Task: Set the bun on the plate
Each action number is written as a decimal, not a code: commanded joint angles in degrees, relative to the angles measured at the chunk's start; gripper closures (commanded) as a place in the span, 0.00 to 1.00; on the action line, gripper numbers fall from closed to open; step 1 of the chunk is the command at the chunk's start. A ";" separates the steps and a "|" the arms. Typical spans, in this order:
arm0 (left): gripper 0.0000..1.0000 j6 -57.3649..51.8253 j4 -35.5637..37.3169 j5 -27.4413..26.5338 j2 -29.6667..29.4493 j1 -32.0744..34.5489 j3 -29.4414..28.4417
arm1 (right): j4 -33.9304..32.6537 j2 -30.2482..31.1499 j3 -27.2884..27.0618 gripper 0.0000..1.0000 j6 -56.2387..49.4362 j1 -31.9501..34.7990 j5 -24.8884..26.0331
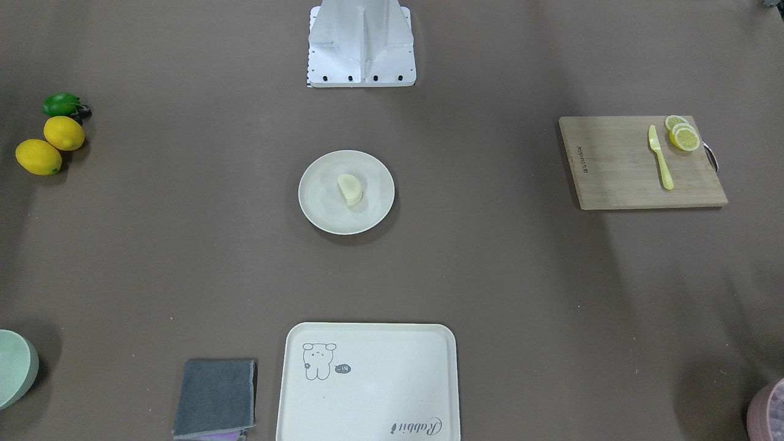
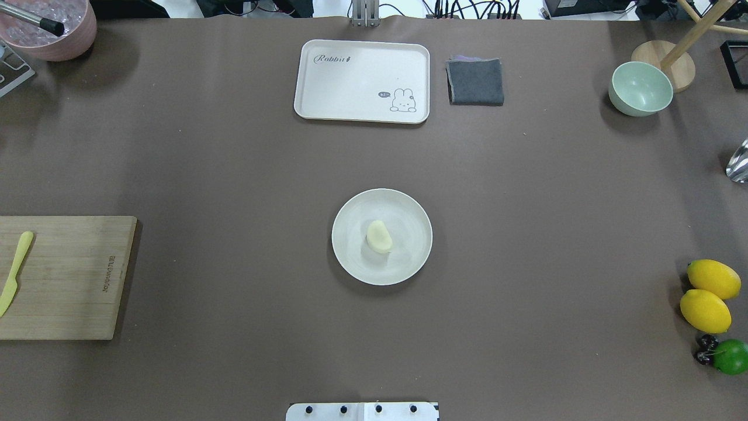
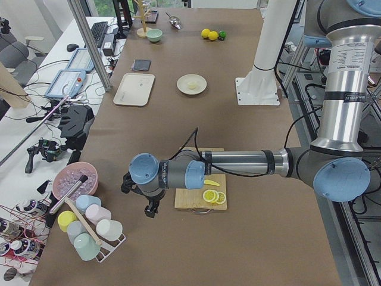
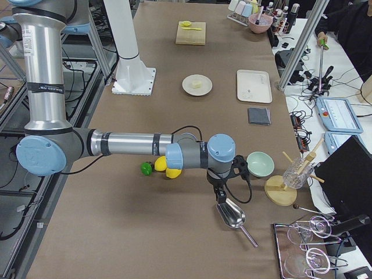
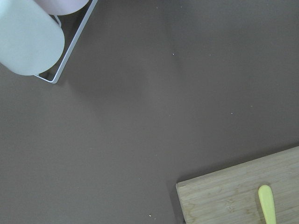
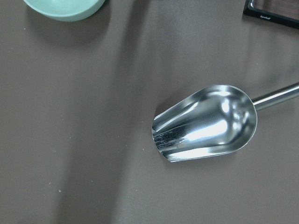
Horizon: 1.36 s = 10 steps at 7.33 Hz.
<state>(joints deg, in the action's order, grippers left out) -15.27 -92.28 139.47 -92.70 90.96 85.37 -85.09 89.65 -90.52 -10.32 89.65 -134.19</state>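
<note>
Bun (image 1: 350, 188) sits on the plate (image 1: 318, 208), well clear of the left gripper (image 3: 151, 208) and right gripper (image 4: 220, 195) (both are open), so your only real risk is lowering the right one onto the scoop (image 6: 205, 122) directly beneath it.

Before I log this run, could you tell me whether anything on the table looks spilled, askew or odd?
Nothing stands out. The bun rests near the middle of the plate, and the knife and lemon slices lie on the board, nothing spilled.
</note>
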 commanded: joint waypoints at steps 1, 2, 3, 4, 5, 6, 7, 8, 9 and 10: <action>0.03 -0.02 -0.09 -0.52 -0.03 0.01 -0.11 | 0.02 0.09 -0.01 0.00 0.03 0.00 -0.02; 0.03 -0.02 -0.09 -0.52 0.06 0.01 -0.11 | 0.02 0.09 -0.01 0.00 0.03 0.00 -0.11; 0.03 -0.02 -0.09 -0.52 0.06 -0.08 -0.11 | 0.02 0.00 -0.01 0.00 0.03 -0.09 -0.02; 0.03 -0.02 -0.09 -0.52 0.06 -0.08 -0.02 | 0.02 0.00 -0.01 0.00 0.12 -0.09 -0.11; 0.03 0.07 -0.09 -0.52 0.06 -0.16 -0.37 | 0.02 0.00 -0.10 0.00 0.03 -0.26 -0.11; 0.03 0.07 -0.09 -0.52 0.06 -0.25 -0.37 | 0.02 0.00 -0.10 0.00 0.03 -0.35 -0.11; 0.03 0.07 -0.09 -0.52 0.06 -0.34 -0.37 | 0.02 0.00 -0.10 0.00 0.03 -0.79 -0.11; 0.03 0.07 -0.09 -0.52 0.06 -0.34 -0.46 | 0.02 0.00 -0.10 0.00 0.12 -1.31 -0.11; 0.03 0.07 -0.09 -0.52 0.06 -0.43 -0.46 | 0.02 -0.09 -0.10 0.00 0.12 -1.41 -0.11; 0.03 0.07 -0.09 -0.52 0.06 -0.43 -0.38 | 0.02 -0.09 -0.10 0.00 0.12 -1.41 -0.11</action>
